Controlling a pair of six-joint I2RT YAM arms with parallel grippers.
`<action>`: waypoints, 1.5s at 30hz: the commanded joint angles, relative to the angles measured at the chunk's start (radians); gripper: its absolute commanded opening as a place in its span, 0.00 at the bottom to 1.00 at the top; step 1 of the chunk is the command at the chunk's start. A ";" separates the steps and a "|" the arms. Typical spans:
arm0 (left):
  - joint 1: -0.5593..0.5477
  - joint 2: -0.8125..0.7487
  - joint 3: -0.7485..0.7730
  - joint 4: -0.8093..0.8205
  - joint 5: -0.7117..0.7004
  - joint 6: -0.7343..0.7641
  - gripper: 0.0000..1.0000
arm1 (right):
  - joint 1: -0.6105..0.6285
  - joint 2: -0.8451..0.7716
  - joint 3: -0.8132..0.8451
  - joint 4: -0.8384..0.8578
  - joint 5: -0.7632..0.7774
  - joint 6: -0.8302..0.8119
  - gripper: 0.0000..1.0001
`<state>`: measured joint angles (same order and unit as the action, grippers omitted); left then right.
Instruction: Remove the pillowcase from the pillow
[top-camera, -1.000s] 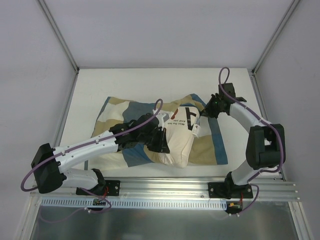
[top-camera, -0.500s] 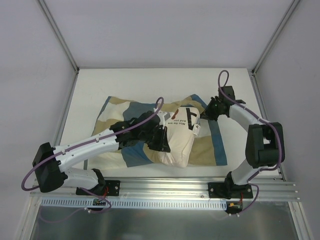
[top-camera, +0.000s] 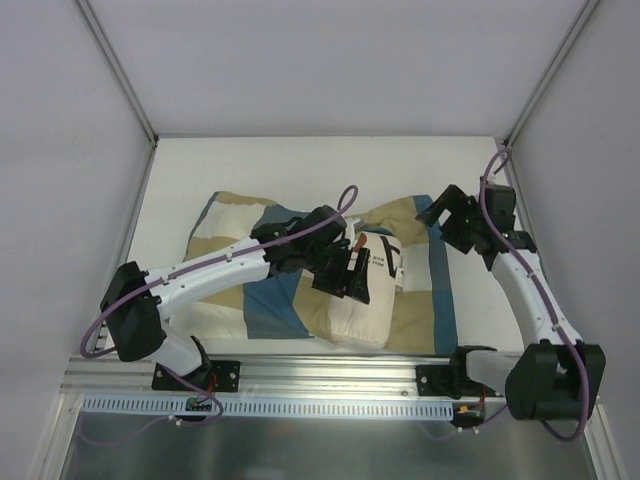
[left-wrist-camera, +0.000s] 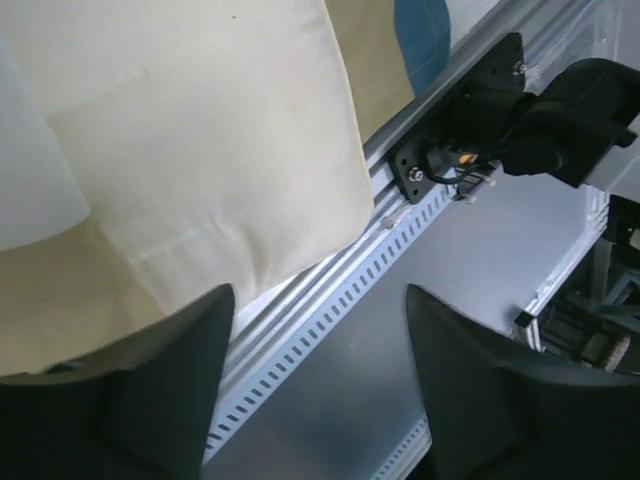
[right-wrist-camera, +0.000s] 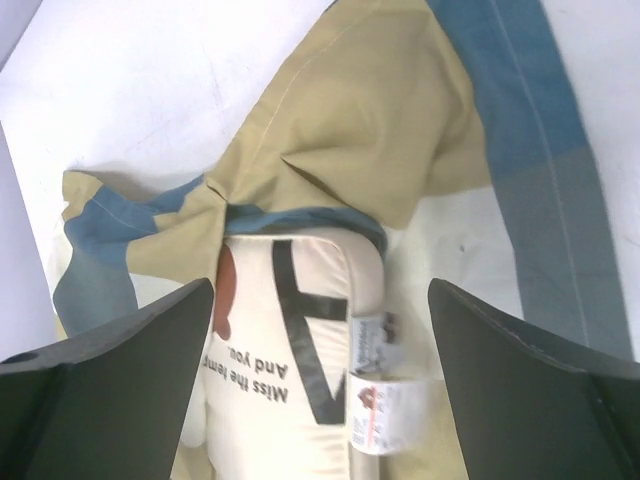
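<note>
Cream first: pin pillow (top-camera: 365, 315) under left gripper (left-wrist-camera: 318, 300), then pinch bunched pillowcase (right-wrist-camera: 370, 130) just ahead of right gripper (right-wrist-camera: 320, 290), pull away. Both jaws-apart, gripping nothing yet.

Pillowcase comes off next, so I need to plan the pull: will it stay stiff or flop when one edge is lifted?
Probably floppy: the pillowcase lies bunched in folds at the end of the pillow. Likely light, thin cloth, since it lies flat on the table elsewhere. It may drag on the stuffed pillow rather than slide freely.
</note>
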<state>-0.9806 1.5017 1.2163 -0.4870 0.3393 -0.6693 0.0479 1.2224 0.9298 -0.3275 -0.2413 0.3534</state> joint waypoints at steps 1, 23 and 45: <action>0.002 -0.027 0.068 0.007 0.052 0.040 0.75 | -0.042 -0.124 -0.089 -0.100 -0.029 -0.027 0.94; 0.387 -0.464 -0.348 -0.223 -0.089 -0.042 0.99 | 0.504 -0.360 -0.480 0.110 -0.059 0.196 0.99; 0.458 -0.252 -0.420 -0.087 -0.105 -0.072 0.17 | 0.733 -0.072 -0.335 0.303 0.017 0.234 0.52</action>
<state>-0.5106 1.2308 0.7540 -0.6479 0.2230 -0.7387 0.7567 1.1355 0.5346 -0.1024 -0.2237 0.5480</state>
